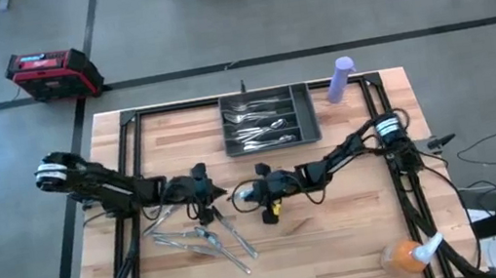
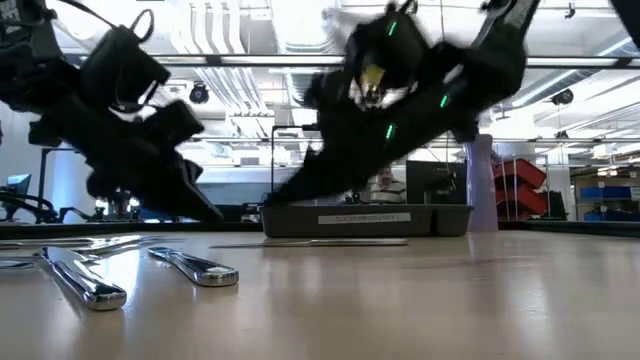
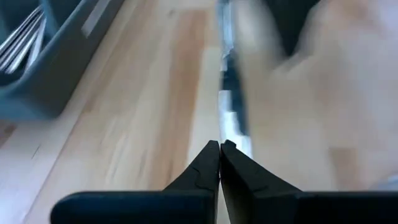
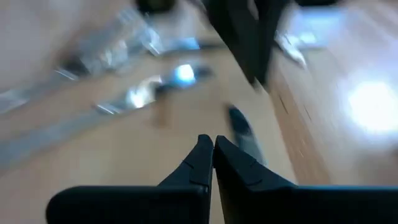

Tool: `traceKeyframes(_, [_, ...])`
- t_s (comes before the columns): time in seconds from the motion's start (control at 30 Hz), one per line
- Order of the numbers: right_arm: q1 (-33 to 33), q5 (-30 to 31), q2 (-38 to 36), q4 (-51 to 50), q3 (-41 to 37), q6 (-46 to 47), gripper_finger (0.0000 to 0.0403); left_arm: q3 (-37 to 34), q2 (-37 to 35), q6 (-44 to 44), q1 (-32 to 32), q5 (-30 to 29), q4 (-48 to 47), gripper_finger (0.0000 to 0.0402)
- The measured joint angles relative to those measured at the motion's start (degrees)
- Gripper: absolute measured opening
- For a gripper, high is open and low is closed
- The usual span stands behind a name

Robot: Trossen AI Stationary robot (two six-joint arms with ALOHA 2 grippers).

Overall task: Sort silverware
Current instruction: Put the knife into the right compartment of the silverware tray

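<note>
The silverware is in two lots: several pieces lie in the dark compartmented tray (image 1: 226, 127) at the far middle, and several loose pieces (image 1: 199, 237) lie on the wood near the front left. My left gripper (image 1: 222, 195) is shut and low over the table, just behind the loose pile. Its tips (image 3: 220, 147) stand at one end of a long slim piece (image 3: 227, 74) lying on the wood. My right gripper (image 1: 240, 196) faces it from the right, shut (image 4: 213, 143), tips close to the left gripper's. My left gripper's shut fingertips stand over the near end of the slim piece (image 3: 231, 127), which lies flat on the table and runs on straight ahead of them. Whether they touch it, I cannot tell. My right gripper touches nothing that shows.
A purple bottle (image 1: 341, 78) stands at the tray's right far corner. An orange thing (image 1: 402, 256) lies at the front right. Black frame rails (image 1: 130, 137) run along the table's edges. Bare wood lies between the tray and the grippers and toward the front right.
</note>
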Motion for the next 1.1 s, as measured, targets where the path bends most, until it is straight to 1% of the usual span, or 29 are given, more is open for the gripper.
traceKeyframes(0.07, [0.7,1.4,-3.0,-3.0,-1.4,1.0,0.0,0.1,2.9,-0.5,0.1,-0.9,1.6,0.0])
traceKeyframes(0.13, [1.3,4.3,-5.4,-5.7,-4.0,2.9,0.0,0.2,5.8,-0.6,0.1,-1.0,5.2,0.0])
traceKeyframes(0.23, [2.2,7.5,-7.9,-5.1,-9.0,6.6,0.0,0.7,9.2,-0.7,-0.2,0.0,10.4,0.0])
traceKeyframes(0.37, [3.1,8.9,-10.1,-4.2,-14.6,12.2,0.0,1.3,10.4,-0.7,-0.2,0.7,11.3,0.0])
traceKeyframes(0.5, [3.8,12.1,-10.0,-1.0,-18.1,14.1,0.0,1.4,9.9,-0.6,-0.2,0.8,11.3,0.0])
traceKeyframes(0.67, [3.8,15.9,-10.0,-0.2,-19.9,15.6,0.0,1.4,9.2,-0.5,-1.5,2.4,12.1,0.0])
traceKeyframes(0.8, [3.8,18.5,-10.1,2.0,-19.9,15.7,0.0,1.4,10.0,-0.5,-2.6,2.5,11.8,0.0])
traceKeyframes(0.87, [3.8,18.5,-10.1,3.0,-20.0,15.5,0.0,1.1,11.1,-0.5,-2.5,2.2,10.9,0.0])
traceKeyframes(1.1, [4.1,18.4,-11.7,3.3,-20.1,14.0,0.0,1.1,16.8,-0.9,-2.6,-0.5,15.3,0.0])
